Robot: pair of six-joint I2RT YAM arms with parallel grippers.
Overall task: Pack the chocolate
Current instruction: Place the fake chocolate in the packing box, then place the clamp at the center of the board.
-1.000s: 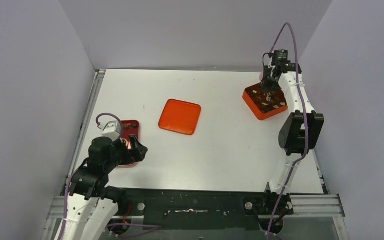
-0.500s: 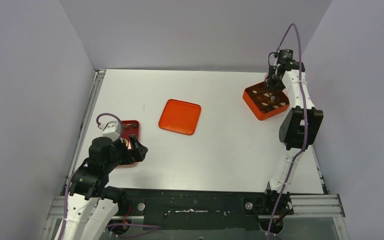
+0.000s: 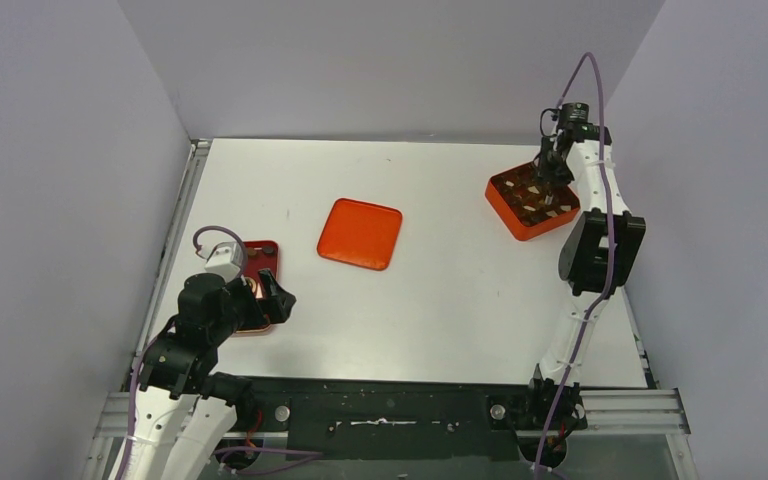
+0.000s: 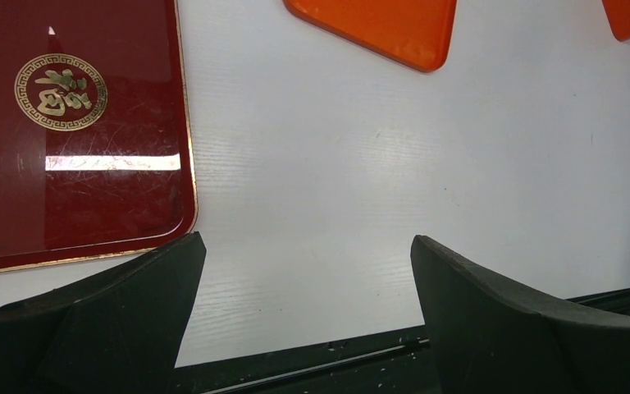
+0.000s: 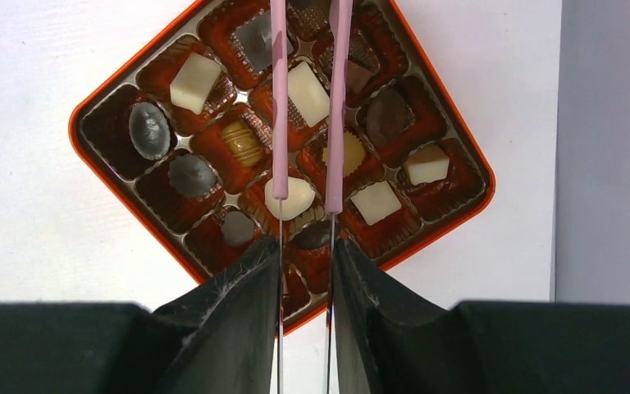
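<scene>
1. Grey walls close in a white counter (image 3: 440, 290) in the top view. An orange lid (image 3: 360, 233) lies flat near the middle. It is well apart from the orange box (image 3: 506, 217) at the far right, where the chocolate (image 3: 534, 196) sits in compartments. The right jaws hang over the box. A dark red tray (image 3: 263, 256) lies at the near left, and the left jaws are spread wide over its near edge.
2. From the left wrist, two dark fingers (image 4: 500, 328) stand wide apart with nothing between them. They are above bare counter just beside the tray (image 4: 74, 180), which bears a gold emblem (image 4: 60, 103).
3. From the right wrist, the jaws are pinched on pink tongs (image 5: 279, 98), pressing both arms near each other. The tongs' arms hang over the middle of the box (image 5: 77, 130). The end of the left arm's pink part is over a cream piece (image 5: 297, 202), and whether it touches cannot be told. Dark and cream pieces (image 5: 195, 82) fill the compartments.
</scene>
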